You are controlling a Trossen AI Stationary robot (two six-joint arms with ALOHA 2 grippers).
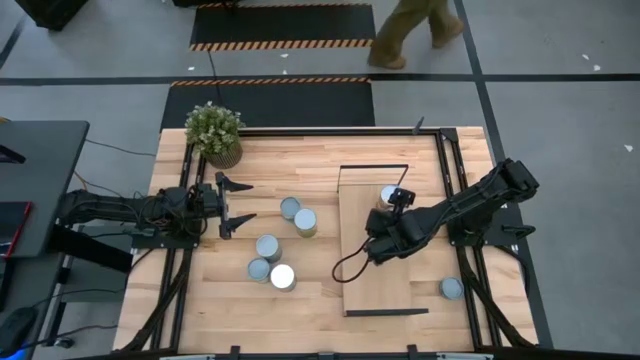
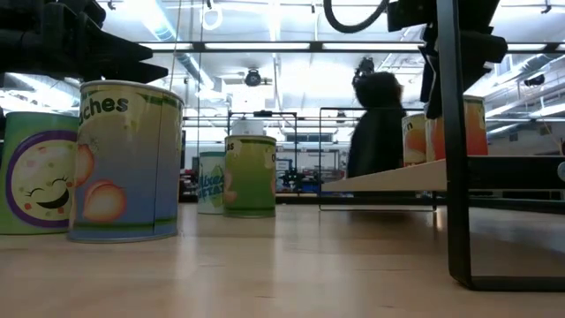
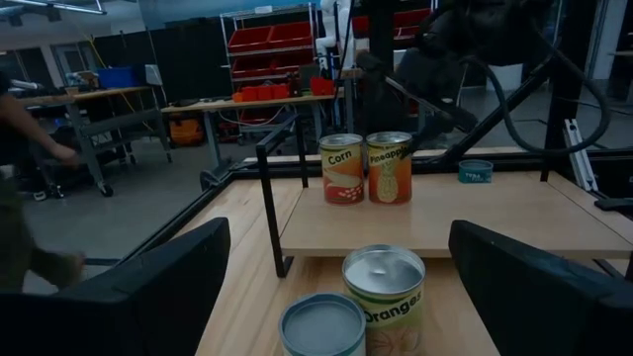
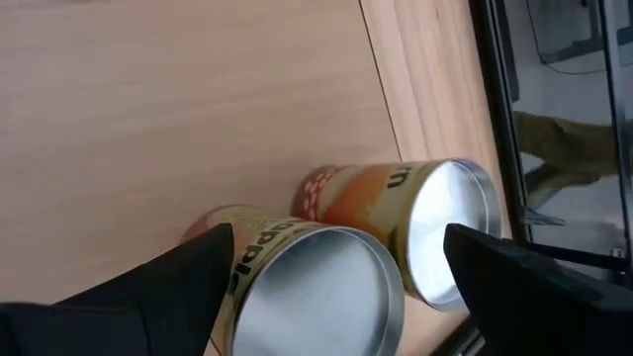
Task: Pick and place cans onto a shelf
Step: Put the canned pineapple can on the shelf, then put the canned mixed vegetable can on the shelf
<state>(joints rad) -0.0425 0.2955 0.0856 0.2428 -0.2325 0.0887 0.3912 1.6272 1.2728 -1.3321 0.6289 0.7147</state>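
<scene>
The shelf (image 1: 380, 250) is a light-wood board in a black frame, right of the table's middle. Two cans stand on its far end: a Pineapple can (image 4: 316, 287) and a Corn can (image 4: 415, 237), which also show in the left wrist view (image 3: 390, 168) (image 3: 342, 168). My right gripper (image 1: 392, 205) is open above them. Its fingers stand on either side of the Pineapple can, with a gap showing on one side. My left gripper (image 1: 238, 203) is open and empty at the table's left. It faces an Oranges can (image 3: 384, 297) and a grey-topped can (image 3: 321, 326).
Several cans stand upright on the tabletop in a loose group (image 1: 283, 277) between my left gripper and the shelf. A small flat tin (image 1: 452, 288) sits right of the shelf, near the front. A potted plant (image 1: 215, 130) stands at the far left corner. A person walks beyond the table (image 1: 405, 35).
</scene>
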